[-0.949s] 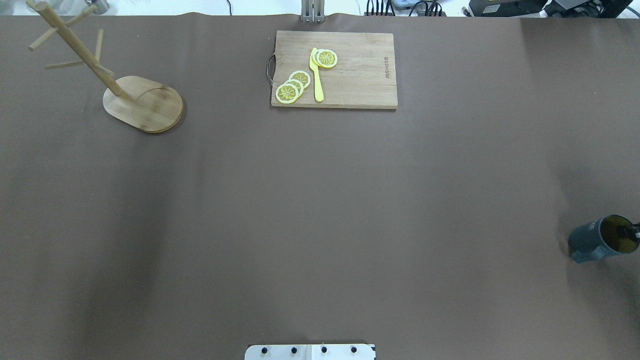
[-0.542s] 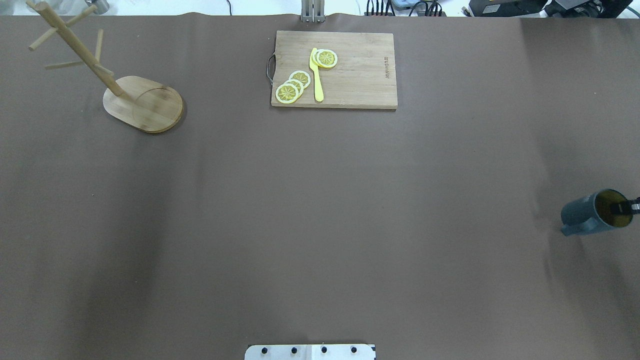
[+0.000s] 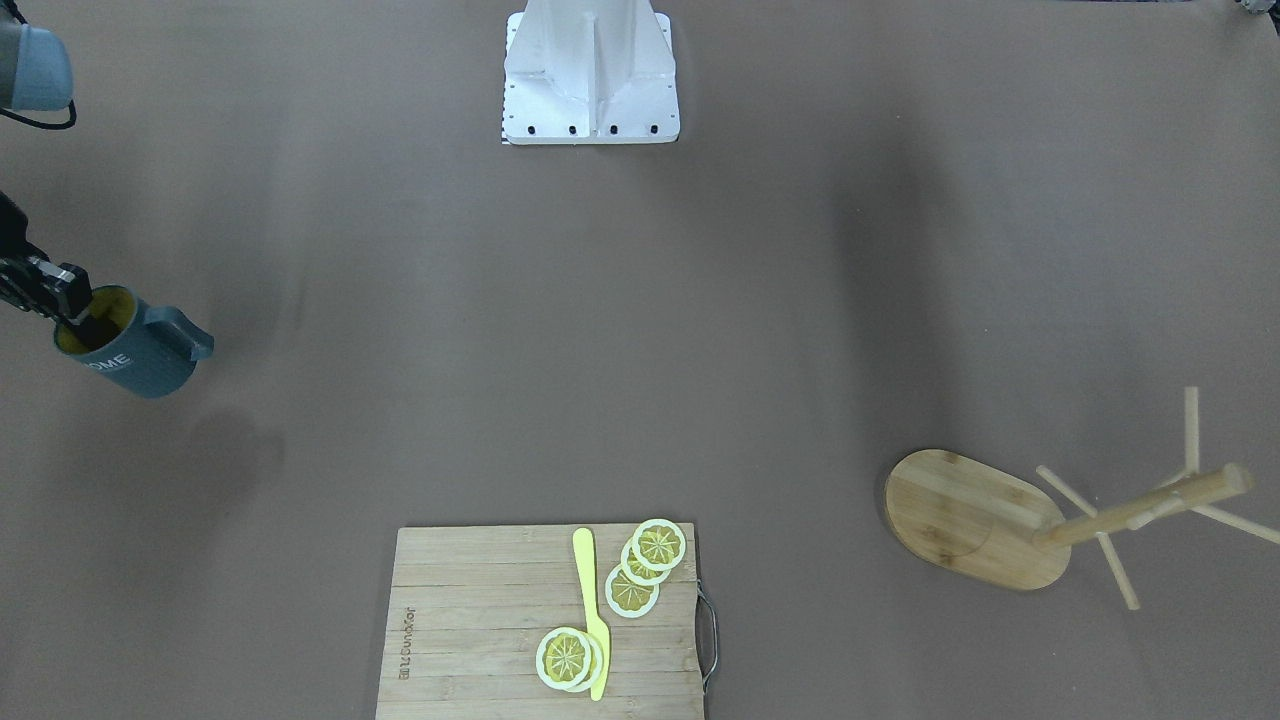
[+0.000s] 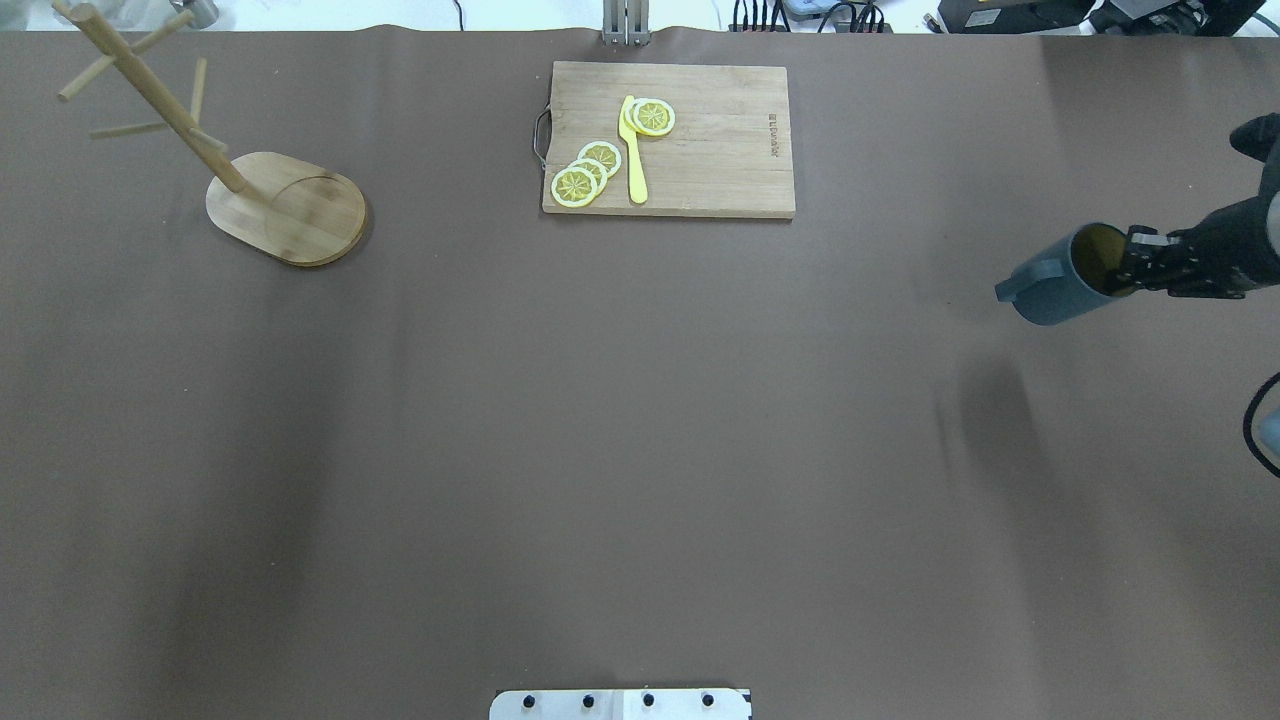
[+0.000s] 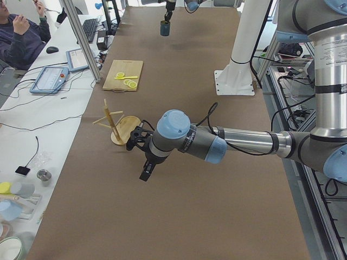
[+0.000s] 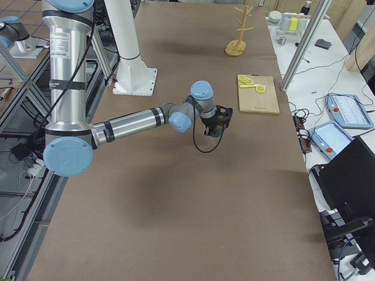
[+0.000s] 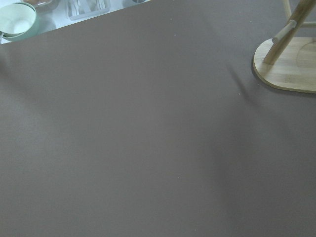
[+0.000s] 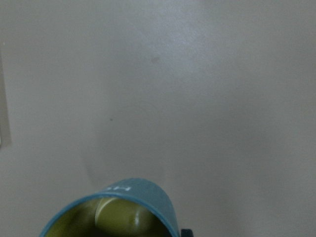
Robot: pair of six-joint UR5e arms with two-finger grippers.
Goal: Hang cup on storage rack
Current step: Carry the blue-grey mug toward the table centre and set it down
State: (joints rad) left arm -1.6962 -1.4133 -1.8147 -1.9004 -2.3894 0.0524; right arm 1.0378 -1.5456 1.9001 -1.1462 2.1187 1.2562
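Clenched on the rim, the right gripper (image 4: 1125, 272) has lifted the cup (image 4: 1055, 288) off the bench (image 4: 640, 450) to the frame's upper right, beginning the carry toward the storage rack (image 4: 285, 205) at upper left.

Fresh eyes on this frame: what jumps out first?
The teal cup stands out first. The right tool grips it by the rim and holds it tipped in the air at the robot's right, its shadow lying apart from it on the table. The bamboo storage rack stands bare at the far left corner. A cutting board with lemon slices and a yellow knife lies at the far middle.
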